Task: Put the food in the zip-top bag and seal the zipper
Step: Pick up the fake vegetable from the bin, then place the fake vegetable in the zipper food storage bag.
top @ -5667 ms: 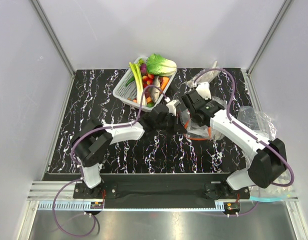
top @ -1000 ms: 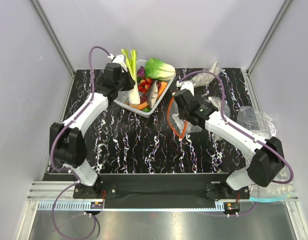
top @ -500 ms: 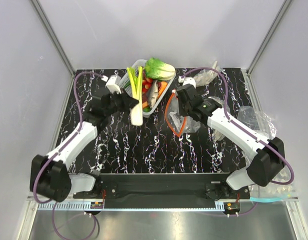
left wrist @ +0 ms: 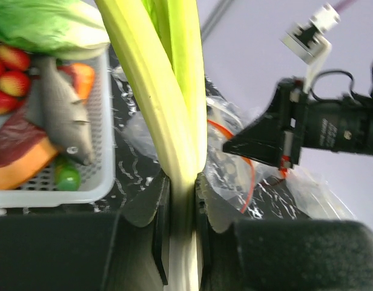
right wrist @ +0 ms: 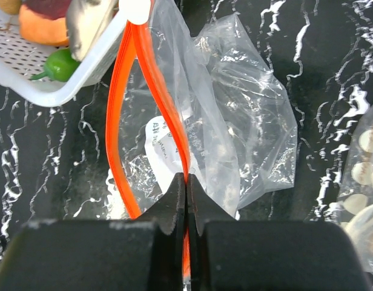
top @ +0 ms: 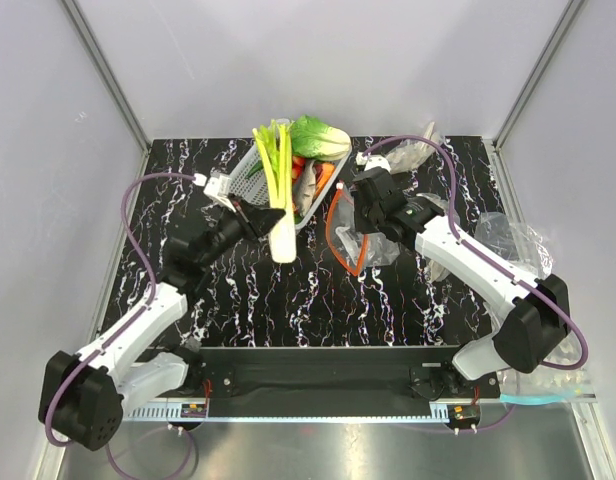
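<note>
The black marbled table (top: 288, 300) sits between pale walls. From above, I see my left pincer (top: 256, 217) clamped on the leek (top: 278, 185). The white end hangs just past the fingers and the leaves reach over the basket (top: 246, 175). Off to its right, my right pincer (top: 356, 208) pinches the zipper (top: 336, 235) of the zip-top bag (top: 383, 245).

On the left wrist, the jaws squeeze the pale stalk, with the bag beyond and to the right.

On the right wrist, the jaws are closed on one lip of the strip. The other lip bows away to the left, leaving a narrow mouth.

I worry that the long leek snags that floppy lip, folding the mouth shut or tugging the strip from my grip.
</note>
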Action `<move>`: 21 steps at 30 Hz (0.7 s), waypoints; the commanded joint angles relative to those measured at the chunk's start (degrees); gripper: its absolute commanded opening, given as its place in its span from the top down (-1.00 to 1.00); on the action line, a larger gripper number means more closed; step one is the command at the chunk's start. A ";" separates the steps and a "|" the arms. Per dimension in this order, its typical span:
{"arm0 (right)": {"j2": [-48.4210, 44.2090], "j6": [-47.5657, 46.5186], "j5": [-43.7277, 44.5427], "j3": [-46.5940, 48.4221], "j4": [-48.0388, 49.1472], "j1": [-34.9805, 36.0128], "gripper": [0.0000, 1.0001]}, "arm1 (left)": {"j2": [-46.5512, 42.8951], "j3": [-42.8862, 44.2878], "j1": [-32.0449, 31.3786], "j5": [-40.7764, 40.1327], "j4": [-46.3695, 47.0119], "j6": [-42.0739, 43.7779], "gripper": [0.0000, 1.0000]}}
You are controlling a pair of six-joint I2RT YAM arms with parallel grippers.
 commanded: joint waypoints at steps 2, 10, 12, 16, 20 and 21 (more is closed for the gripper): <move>-0.11 2.34 -3.52 0.98 1.39 -0.23 1.00 | 2.32 -3.48 -4.12 -3.89 23.39 -1.46 1.00; -1.34 4.11 -6.16 1.15 0.86 -0.23 1.00 | 12.42 -1.90 -14.05 -13.91 37.04 4.34 1.00; -2.04 4.81 -6.86 1.33 0.60 -0.23 1.00 | 14.54 -2.60 -15.81 -16.90 43.89 5.21 1.00; -4.06 6.30 -8.53 1.77 -0.10 -0.23 1.00 | 21.91 -4.36 -17.92 -20.25 56.54 4.96 1.00; -6.88 9.38 -9.59 1.86 0.16 -0.67 1.00 | 27.20 -4.98 -21.43 -26.03 68.07 6.88 1.00; -8.10 9.90 -9.94 1.77 0.59 -0.93 1.00 | 28.17 -5.24 -22.14 -26.83 69.73 8.11 1.00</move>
